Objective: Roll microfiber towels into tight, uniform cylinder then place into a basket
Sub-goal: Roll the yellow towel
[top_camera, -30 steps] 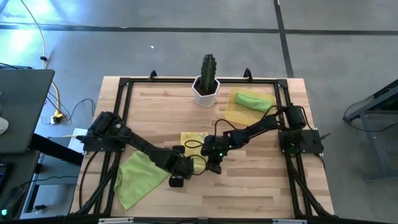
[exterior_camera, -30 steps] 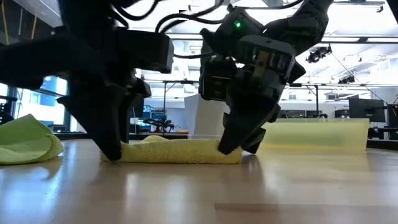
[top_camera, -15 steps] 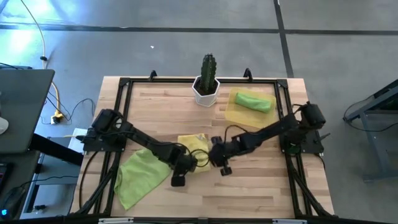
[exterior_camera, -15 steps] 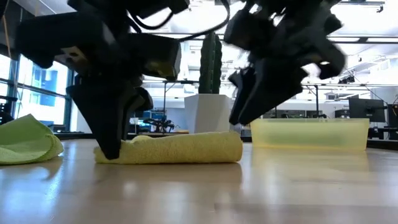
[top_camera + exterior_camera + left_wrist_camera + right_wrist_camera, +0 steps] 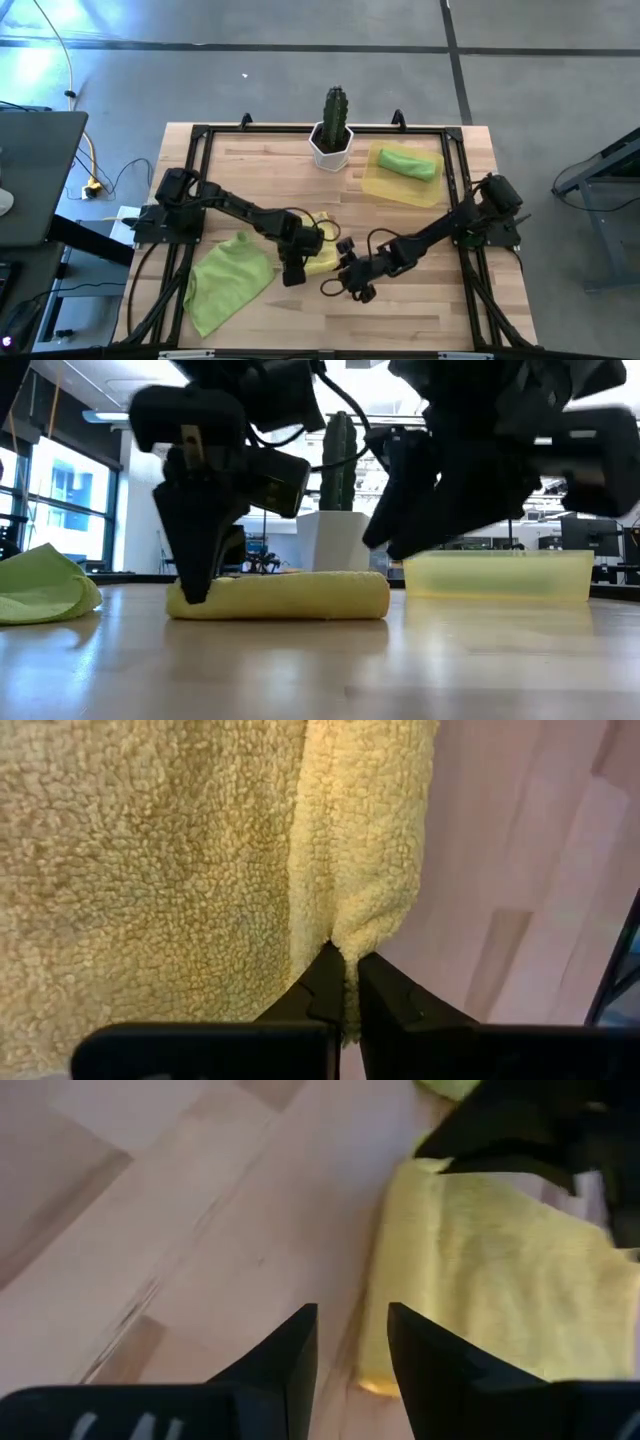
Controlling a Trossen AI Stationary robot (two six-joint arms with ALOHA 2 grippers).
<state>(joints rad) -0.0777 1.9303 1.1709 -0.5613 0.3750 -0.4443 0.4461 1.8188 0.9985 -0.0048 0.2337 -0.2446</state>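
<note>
Towels first, from above: the yellow towel (image 5: 318,252) lies half-rolled mid-tabletop under the left claw (image 5: 293,272); one green towel (image 5: 228,283) sprawls beside it, another roll (image 5: 408,163) sits in the basket (image 5: 385,187). The right claw (image 5: 352,287) hovers just beside the yellow one. Low view adds a thick, even roll (image 5: 280,596) flat on the wood. Left wrist alone shows the claw pinched shut on the edge (image 5: 352,935). Right wrist shows parted, empty fingers (image 5: 290,1350). Roll both ends evenly, keeping tension.
</note>
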